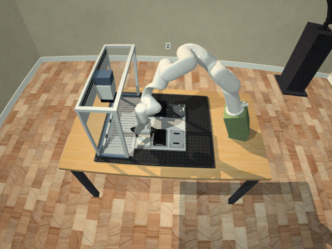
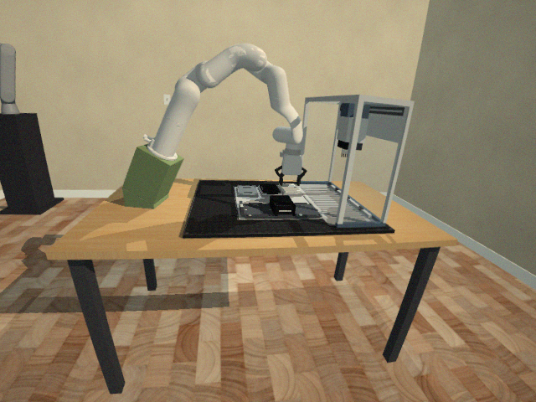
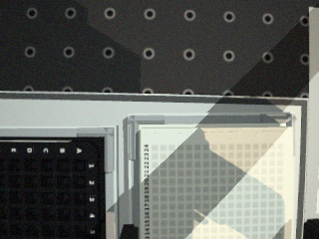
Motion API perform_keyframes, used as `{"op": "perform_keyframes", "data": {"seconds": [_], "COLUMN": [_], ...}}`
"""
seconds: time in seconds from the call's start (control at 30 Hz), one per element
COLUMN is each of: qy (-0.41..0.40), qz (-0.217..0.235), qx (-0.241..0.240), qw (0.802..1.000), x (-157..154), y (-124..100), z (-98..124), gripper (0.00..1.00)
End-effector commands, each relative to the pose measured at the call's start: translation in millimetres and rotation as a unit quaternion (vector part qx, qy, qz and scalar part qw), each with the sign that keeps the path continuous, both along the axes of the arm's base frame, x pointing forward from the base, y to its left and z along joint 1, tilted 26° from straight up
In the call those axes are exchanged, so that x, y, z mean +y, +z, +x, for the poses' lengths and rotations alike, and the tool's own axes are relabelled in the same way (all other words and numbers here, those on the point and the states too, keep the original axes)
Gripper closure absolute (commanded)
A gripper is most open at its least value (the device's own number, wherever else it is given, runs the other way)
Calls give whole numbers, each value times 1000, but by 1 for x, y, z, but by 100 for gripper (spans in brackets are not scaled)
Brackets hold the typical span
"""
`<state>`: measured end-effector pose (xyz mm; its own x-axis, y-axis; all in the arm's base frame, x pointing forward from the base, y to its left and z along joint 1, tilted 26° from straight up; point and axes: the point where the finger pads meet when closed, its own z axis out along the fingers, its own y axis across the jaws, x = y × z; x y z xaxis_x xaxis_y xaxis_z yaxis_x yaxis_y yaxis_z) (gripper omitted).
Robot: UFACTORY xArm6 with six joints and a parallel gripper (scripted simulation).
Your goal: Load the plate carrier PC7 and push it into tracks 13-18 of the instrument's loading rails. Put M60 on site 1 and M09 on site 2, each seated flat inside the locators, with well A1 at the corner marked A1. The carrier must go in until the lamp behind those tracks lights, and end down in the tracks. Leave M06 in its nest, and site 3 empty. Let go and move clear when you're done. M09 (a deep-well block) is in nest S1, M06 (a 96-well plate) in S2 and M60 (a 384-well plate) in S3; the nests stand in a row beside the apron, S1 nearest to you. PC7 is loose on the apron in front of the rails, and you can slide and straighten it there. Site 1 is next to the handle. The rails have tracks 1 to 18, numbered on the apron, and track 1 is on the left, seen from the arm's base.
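My gripper [image 1: 143, 132] [image 2: 291, 177] [image 3: 220, 230] is open and empty. It hangs low over M60 [image 1: 143, 142] [image 2: 298, 199] [image 3: 219, 184], a white 384-well plate lying flat in the nest nearest the rails, with a dark fingertip on either side of the plate in the wrist view. M06 [image 1: 161, 137] [image 2: 282, 203] [image 3: 45, 189], a black 96-well plate, sits in the middle nest beside it. The nest nearest the arm's base [image 1: 176, 139] [image 2: 249, 212] shows grey with two dark slots. The carrier PC7 [image 1: 178, 108] [image 2: 247, 190] lies on the apron behind the nests. A black block sits on it; I cannot tell on which site.
The loading rails [image 1: 120, 125] [image 2: 328, 198] lie under the instrument's white frame [image 1: 119, 45] [image 2: 350, 172], right beside M60's nest. A pipetting head hangs inside the frame. All stands on a black perforated mat [image 1: 198, 150]. The arm's green pedestal [image 1: 237, 125] is at the right side in the top view.
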<state>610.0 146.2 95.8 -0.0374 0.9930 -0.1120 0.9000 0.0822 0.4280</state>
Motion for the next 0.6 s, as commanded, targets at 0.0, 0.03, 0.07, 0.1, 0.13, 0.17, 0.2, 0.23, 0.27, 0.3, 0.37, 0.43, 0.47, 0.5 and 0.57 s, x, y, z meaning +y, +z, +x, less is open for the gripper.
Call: {"op": "perform_keyframes", "data": {"seconds": [0.0, 0.03, 0.07, 0.1, 0.13, 0.17, 0.2, 0.23, 0.27, 0.3, 0.37, 0.43, 0.47, 0.5, 0.57], "qy": [0, 0, 0, 0, 0, 0, 0, 0, 0, 0, 0, 0, 0, 0, 0], "qz": [1, 1, 1, 1, 1, 1, 1, 1, 1, 1, 1, 1, 1, 1, 1], "qx": [-2, -2, -2, -2, -2, -2, -2, -2, -2, -2, -2, -2, -2, -2, -2], "qw": [1000, 1000, 1000, 1000, 1000, 1000, 1000, 1000, 1000, 1000, 1000, 1000, 1000, 1000, 1000], "x": [1, 0, 0, 0, 0, 0, 0, 0, 0, 0, 0, 0, 0, 0, 0], "y": [1, 0, -1, -1, -2, -2, -3, -4, -4, -5, -6, -6, -6, -7, -8], "z": [2, 2, 2, 3, 3, 3, 4, 4, 4, 4, 5, 5, 5, 6, 6], "gripper": [0, 0, 0, 0, 0, 0, 0, 0, 0, 0, 0, 0, 0, 0, 0]}}
